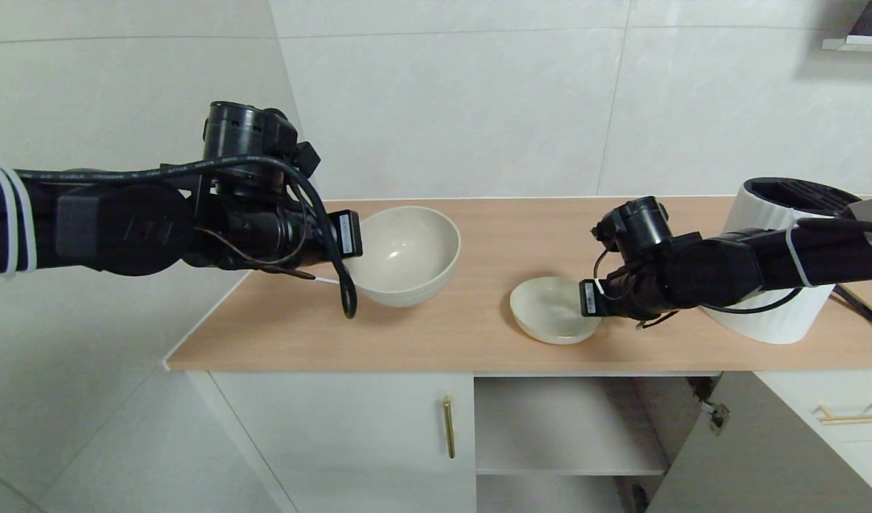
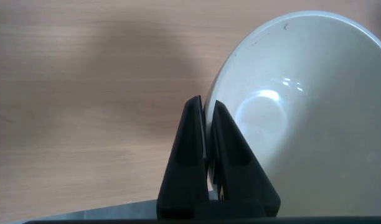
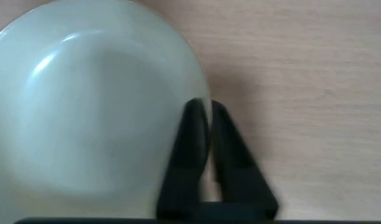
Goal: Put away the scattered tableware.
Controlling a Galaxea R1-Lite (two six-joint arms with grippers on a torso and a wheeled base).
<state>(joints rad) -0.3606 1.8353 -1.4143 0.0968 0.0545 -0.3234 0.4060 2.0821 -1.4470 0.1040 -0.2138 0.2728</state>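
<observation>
A large white bowl (image 1: 407, 253) is tilted on its side above the left part of the wooden counter (image 1: 479, 235). My left gripper (image 1: 354, 265) is shut on its rim, and in the left wrist view the fingers (image 2: 193, 124) pinch the edge of the large bowl (image 2: 302, 112). A small white bowl (image 1: 553, 310) sits tilted near the counter's front edge. My right gripper (image 1: 594, 303) is shut on its right rim. The right wrist view has the rim of the small bowl (image 3: 97, 112) held between the two fingers (image 3: 192, 127).
A tall white ribbed container (image 1: 785, 263) stands at the counter's right end, behind the right arm. Below the counter an open cabinet compartment (image 1: 561, 420) with a shelf has its door (image 1: 756, 456) swung out to the right. A closed door with a brass handle (image 1: 448, 426) lies left of it.
</observation>
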